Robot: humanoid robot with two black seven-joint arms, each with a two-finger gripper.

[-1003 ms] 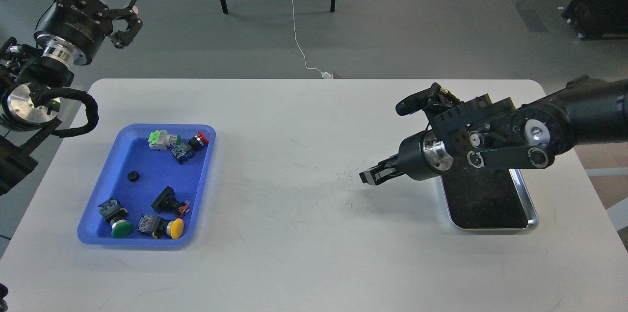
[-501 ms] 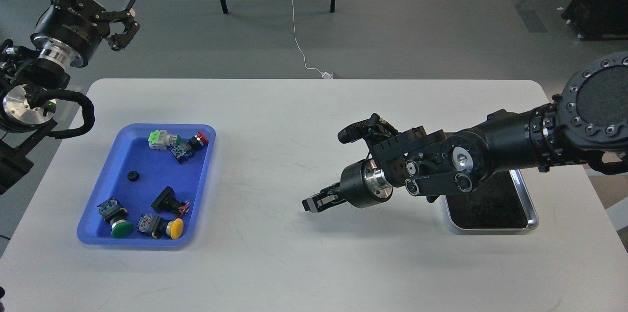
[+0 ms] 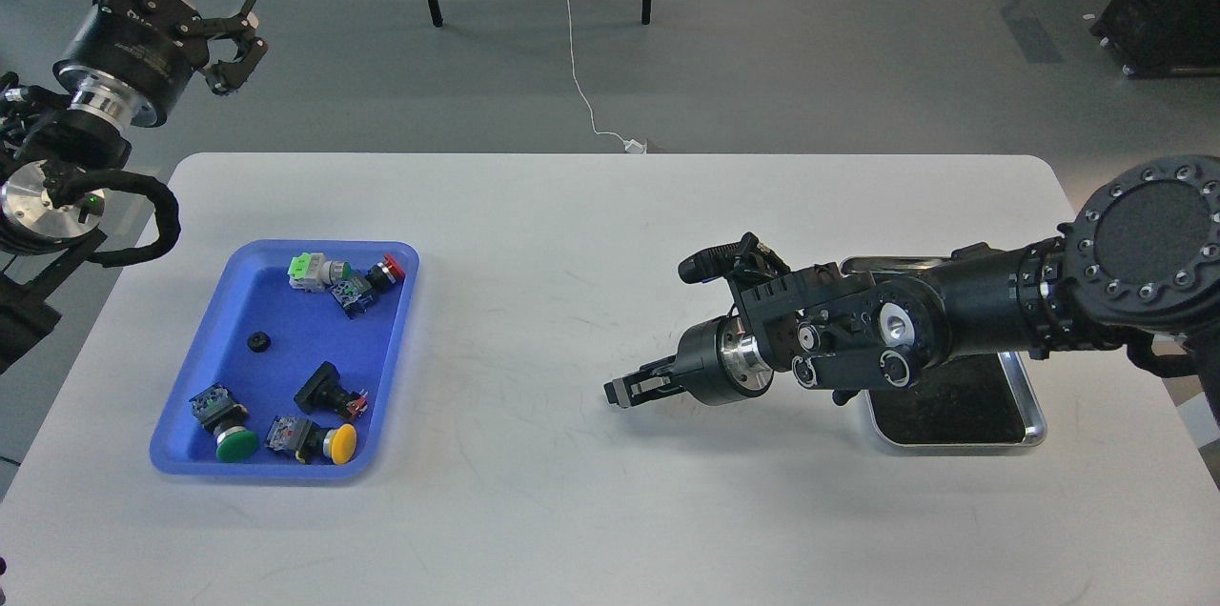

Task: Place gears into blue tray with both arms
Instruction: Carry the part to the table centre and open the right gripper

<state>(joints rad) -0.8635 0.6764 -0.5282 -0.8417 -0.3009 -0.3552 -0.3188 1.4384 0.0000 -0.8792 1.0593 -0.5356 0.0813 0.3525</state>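
The blue tray (image 3: 278, 301) lies on the left of the white table. One tiny black gear (image 3: 255, 340) rests on its floor among several push-button switches. My right gripper (image 3: 624, 390) hangs low over the table's middle, pointing left, well right of the tray. Its fingers are drawn close together, and I see no gear between them. My left gripper (image 3: 240, 42) is raised beyond the table's far left corner, above and behind the tray, with its claws spread and empty.
A steel tray (image 3: 1034, 415) with a dark bottom sits at the right, partly under my right forearm. Switches with green (image 3: 235, 443), yellow (image 3: 342, 442) and red (image 3: 394, 267) caps lie in the blue tray. Chair legs and a white cable are on the floor beyond.
My right arm swung left from over the steel tray to the table's middle, then drew back slightly to the right. My left gripper stayed almost still.
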